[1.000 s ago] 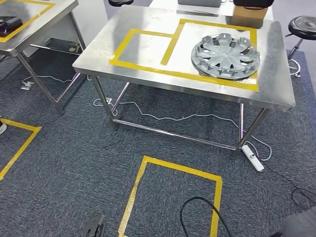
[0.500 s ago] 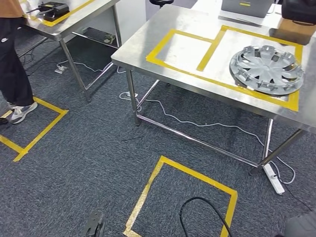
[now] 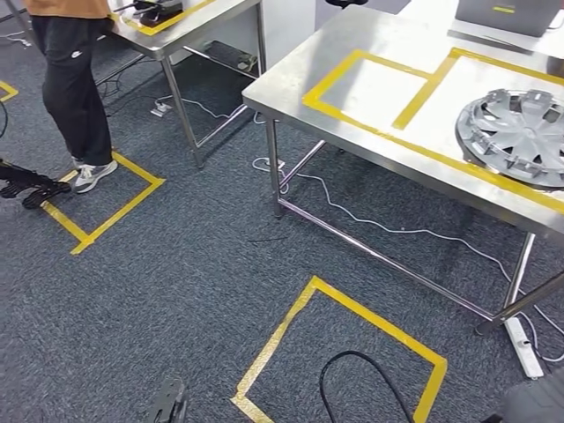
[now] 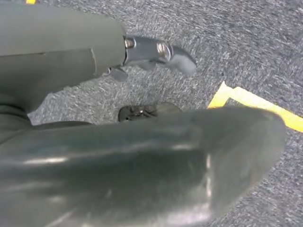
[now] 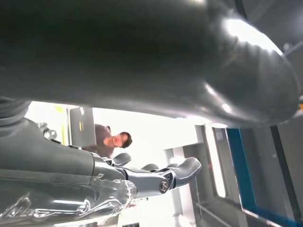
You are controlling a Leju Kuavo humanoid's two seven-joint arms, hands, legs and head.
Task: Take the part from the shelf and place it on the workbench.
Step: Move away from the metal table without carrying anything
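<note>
The likeliest part, a grey hubcap (image 3: 515, 132), lies on the table (image 3: 345, 53) inside the yellow tape, cut off by the picture's edge (so we cannot be sure it is the one meant). To walk well we keep clear of the person (image 3: 70, 79) and the black cable (image 3: 359, 374). The left robot hand (image 4: 150, 142) hangs over carpet, fingers apart, holding nothing. The right robot hand (image 5: 143, 179) stretches its fingers, but a glossy patch beside them leaves its grip unclear.

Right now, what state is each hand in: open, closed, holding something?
Left hand: open, holding nothing, hanging over the carpet.
Right hand: fingers extended with nothing visible between them; it looks open.
</note>
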